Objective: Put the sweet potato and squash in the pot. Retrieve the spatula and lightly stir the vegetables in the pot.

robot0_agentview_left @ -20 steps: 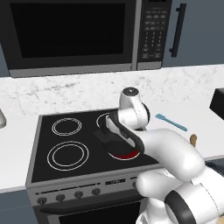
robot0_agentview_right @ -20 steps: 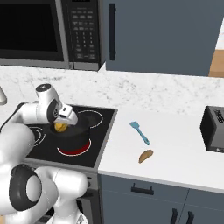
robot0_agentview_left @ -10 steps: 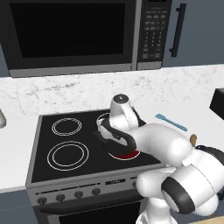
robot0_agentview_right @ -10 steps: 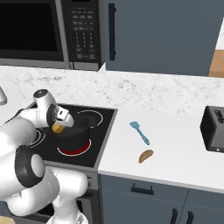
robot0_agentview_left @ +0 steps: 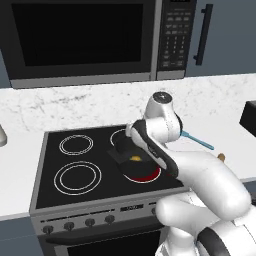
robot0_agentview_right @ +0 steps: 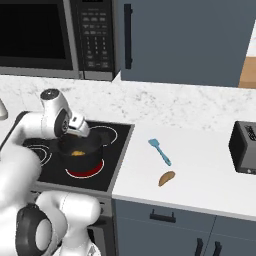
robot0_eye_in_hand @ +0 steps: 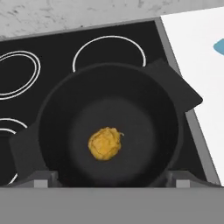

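Observation:
The black pot stands on the front right burner of the stove. One orange-yellow vegetable lies loose on its floor; from the sides the same vegetable shows inside the pot. My gripper hangs just above the pot's mouth, open, its fingertips wide apart with nothing between them. A tan oblong vegetable lies on the white counter right of the stove. The light-blue spatula rests just behind it, and its tip shows at the hand view's right edge.
The burner under the pot glows red. A dark toaster stands at the counter's far right. The microwave hangs above the stove. My arm crosses over the stove in both base views.
The orange-yellow vegetable was between my fingers above the pot; now it lies on the pot's floor. The jaws have opened wider and the hand has shifted slightly over the pot.

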### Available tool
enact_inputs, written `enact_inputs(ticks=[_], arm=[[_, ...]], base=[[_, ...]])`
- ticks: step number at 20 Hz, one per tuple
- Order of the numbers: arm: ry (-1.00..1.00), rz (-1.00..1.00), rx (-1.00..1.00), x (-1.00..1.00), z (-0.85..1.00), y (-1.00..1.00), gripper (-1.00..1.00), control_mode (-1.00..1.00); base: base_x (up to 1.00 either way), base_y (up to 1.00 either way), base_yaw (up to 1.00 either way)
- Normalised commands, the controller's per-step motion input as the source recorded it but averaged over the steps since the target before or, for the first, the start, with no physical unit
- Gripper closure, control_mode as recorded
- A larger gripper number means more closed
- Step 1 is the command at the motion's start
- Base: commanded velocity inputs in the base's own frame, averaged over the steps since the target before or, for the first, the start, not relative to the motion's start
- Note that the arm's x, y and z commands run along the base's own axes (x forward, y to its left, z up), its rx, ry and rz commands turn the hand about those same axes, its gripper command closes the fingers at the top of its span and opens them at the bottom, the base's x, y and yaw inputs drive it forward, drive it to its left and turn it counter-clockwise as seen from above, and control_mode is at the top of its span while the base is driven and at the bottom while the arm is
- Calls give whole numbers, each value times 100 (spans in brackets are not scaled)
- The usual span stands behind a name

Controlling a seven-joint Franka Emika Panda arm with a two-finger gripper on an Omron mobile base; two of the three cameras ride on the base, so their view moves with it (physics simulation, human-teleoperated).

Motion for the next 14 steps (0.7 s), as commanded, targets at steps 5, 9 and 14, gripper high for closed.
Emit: enact_inputs(ticks=[5,9,14], arm=[[-4,0,8,-100,31,-75,-100,-100],[0,0,1,-93,2,-100,-100,-100],[1,0,-3,-48,0,-100,-100,-100]], base=[[0,0,0],[0,0,0],[0,0,0]])
